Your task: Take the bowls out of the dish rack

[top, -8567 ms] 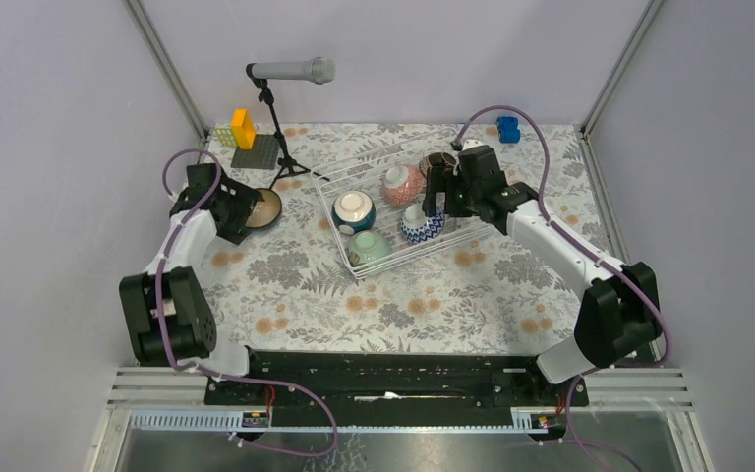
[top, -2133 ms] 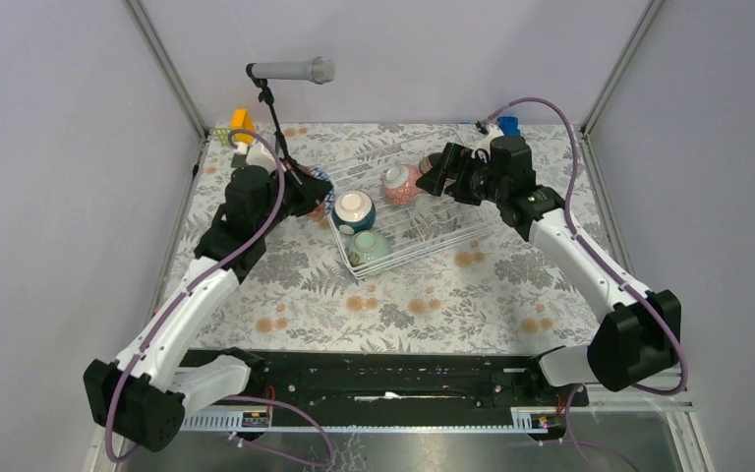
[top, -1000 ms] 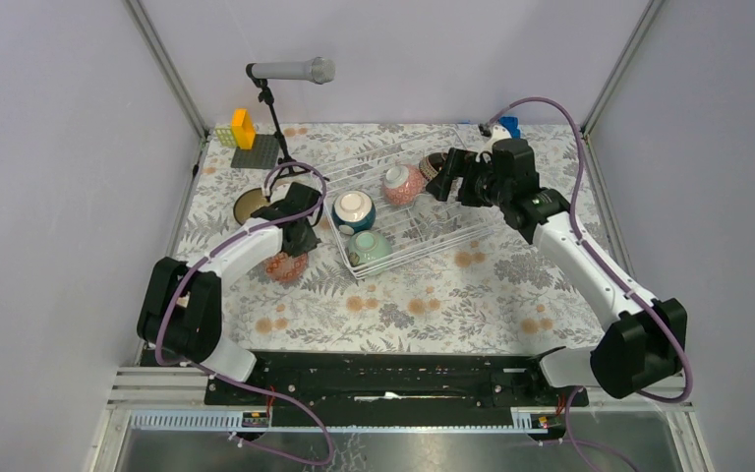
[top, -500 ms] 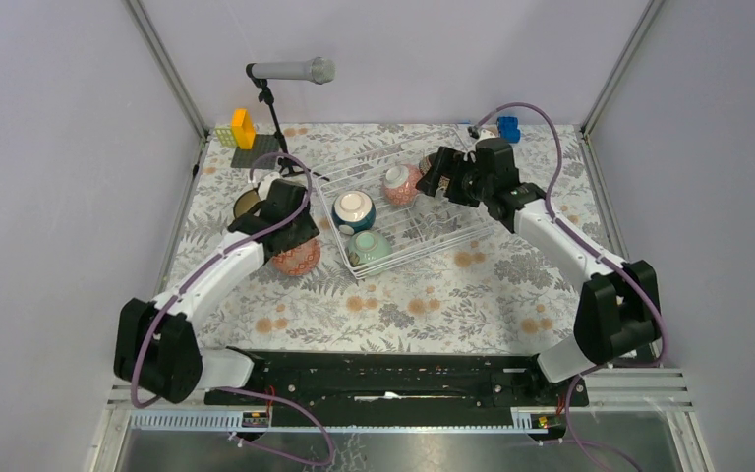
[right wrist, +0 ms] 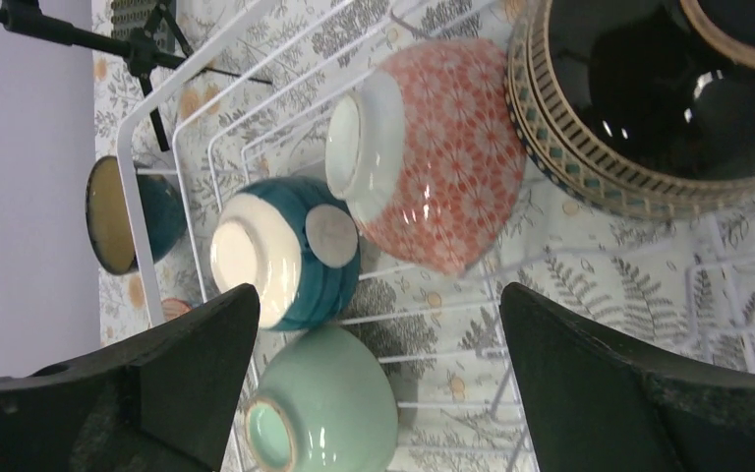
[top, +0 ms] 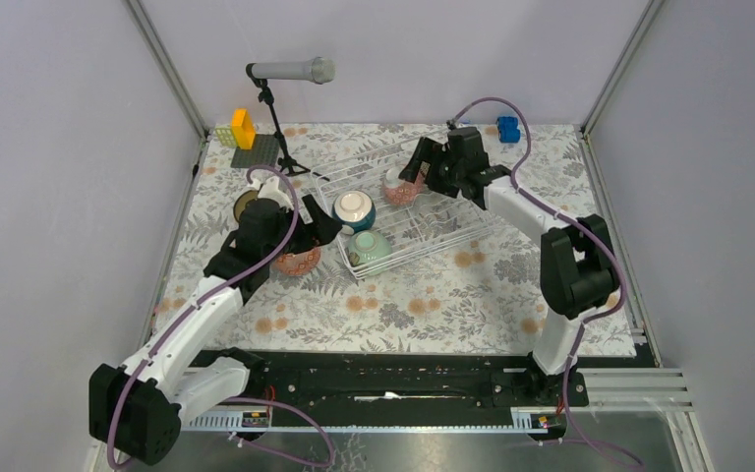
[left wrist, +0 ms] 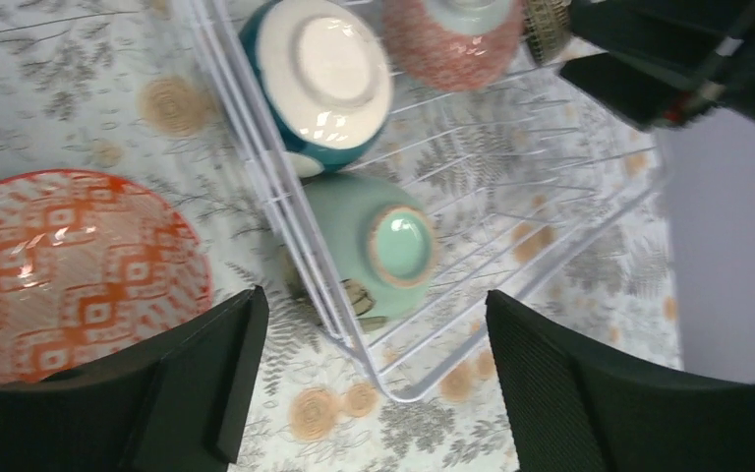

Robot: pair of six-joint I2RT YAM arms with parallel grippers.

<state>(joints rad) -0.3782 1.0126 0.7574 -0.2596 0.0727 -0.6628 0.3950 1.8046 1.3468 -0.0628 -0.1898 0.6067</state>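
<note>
The white wire dish rack (top: 433, 246) holds a teal bowl with a white underside (top: 354, 209), a pale green bowl (top: 369, 246), a pink speckled bowl (top: 398, 192) and a dark brown bowl (right wrist: 649, 88). A bowl with a red-orange patterned inside (top: 298, 261) and a dark blue bowl (top: 248, 205) sit on the table left of the rack. No blue-white zigzag surface shows. My left gripper (top: 322, 232) is open and empty above the rack's near-left rim (left wrist: 403, 390), beside the patterned bowl (left wrist: 69, 265). My right gripper (top: 415, 169) is open and empty over the pink bowl (right wrist: 433, 157).
A black microphone stand (top: 277, 118) and yellow blocks (top: 243, 128) stand at the back left. A blue block (top: 508, 128) lies at the back right. The floral cloth covers the table; frame posts and walls close it in.
My left gripper has let go of the patterned bowl on the table and swung right toward the rack. My right gripper has moved left from the brown bowl over the pink bowl.
</note>
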